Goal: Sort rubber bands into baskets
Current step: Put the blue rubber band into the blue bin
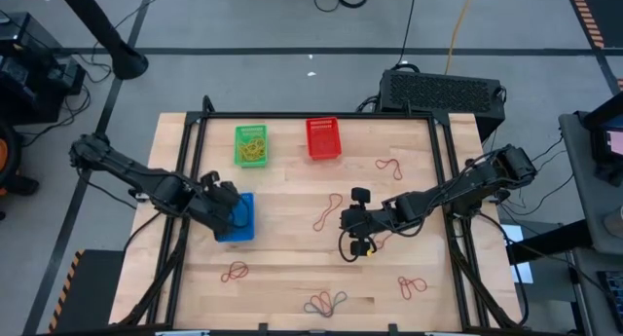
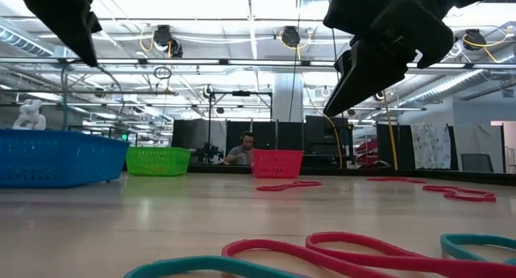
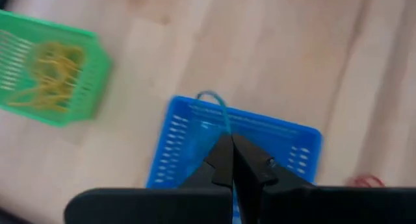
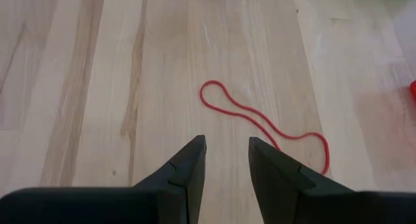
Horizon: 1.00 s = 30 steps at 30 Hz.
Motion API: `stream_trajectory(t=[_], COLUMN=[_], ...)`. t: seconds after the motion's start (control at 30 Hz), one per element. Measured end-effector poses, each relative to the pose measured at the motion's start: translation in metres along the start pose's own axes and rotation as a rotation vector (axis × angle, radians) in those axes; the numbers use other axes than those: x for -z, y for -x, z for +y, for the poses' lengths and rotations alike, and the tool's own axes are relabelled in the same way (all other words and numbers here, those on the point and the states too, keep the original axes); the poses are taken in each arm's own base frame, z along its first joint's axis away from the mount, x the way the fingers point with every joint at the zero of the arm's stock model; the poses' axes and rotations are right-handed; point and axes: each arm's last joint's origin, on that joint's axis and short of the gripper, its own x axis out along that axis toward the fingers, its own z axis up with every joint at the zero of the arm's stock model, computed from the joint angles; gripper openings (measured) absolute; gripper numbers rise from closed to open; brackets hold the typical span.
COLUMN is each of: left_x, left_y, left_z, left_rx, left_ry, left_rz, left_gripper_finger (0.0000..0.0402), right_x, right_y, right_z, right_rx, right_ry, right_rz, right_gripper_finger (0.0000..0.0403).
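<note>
pale wooden counter (image 1: 292, 248) inside a black frame, seen from above, with a workshop floor and cables around it. three small mesh plastic baskets sit on it: a green one (image 1: 251, 146) holding yellow bands, a red one (image 1: 323, 138) beside it at the far edge, and a blue one (image 1: 237, 219) nearer the left side. thin red rubber bands (image 1: 326, 215) lie scattered over the counter's middle and right, with a mixed red and teal cluster (image 1: 326, 302) near the front edge.

the left gripper (image 3: 231, 160) hovers over the blue basket, fingers pinched shut on a thin blue band (image 3: 214, 104); releasing it there looks like the step in hand. the right gripper (image 4: 227, 160) hangs above a long red band (image 4: 260, 123) at mid-counter, fingers partly apart and holding nothing. its next move likely calls for lowering onto that flat band to pinch it.

open wood surrounds the right gripper; the left works close to the basket's walls.
</note>
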Motion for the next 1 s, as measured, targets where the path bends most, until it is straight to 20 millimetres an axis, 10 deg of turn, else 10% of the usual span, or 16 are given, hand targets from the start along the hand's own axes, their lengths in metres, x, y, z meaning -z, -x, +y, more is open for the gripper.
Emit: stream_trajectory(t=[1.0], left_x=[0.004], left_y=[-0.04], left_z=[-0.016], left_rx=[-0.209], left_ry=[-0.126], left_rz=[0.232], left_gripper_finger=[0.0104], right_x=[0.0], right_y=[0.0], right_z=[0.0], right_rx=[0.0], right_ry=[-0.005], right_rz=[-0.001], right_gripper_finger=[0.011])
